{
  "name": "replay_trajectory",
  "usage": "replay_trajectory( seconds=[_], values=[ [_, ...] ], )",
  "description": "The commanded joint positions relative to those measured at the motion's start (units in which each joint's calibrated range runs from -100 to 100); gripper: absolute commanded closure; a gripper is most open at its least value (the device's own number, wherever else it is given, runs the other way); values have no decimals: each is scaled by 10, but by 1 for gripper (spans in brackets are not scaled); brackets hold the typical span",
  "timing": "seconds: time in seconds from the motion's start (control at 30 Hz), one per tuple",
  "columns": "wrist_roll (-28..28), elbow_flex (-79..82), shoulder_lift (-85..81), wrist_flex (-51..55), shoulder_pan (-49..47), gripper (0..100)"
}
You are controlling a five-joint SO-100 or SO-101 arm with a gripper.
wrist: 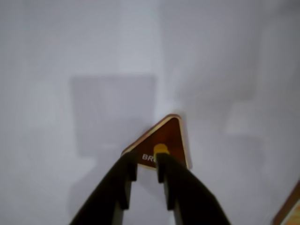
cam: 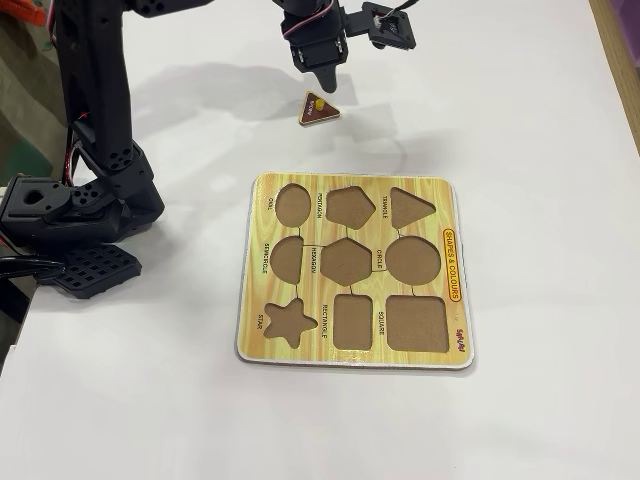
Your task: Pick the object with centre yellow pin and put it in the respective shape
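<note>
Hovering over the brown triangle (cam: 319, 107), jaws slightly apart and gripping nothing
The gripper (wrist: 146, 161) straddles the yellow knob (wrist: 161, 149) off-centre on the white table (cam: 520, 120), well apart from the puzzle board (cam: 450, 290); closing now may push the piece aside; the knob can slip out

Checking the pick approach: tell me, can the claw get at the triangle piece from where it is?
Probably yes: the claw sits barely open right at the triangle, its fingertips either side of the yellow knob, with only bare table around it.
</note>
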Motion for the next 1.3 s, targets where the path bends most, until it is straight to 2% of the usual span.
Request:
replay_trajectory(
  seconds=[0.0,0.67,1.27],
  values=[
    [3,-17,-11,3,12,94],
    [3,11,-8,1,34,94],
    [0,30,-8,-7,-12,94]
  ],
)
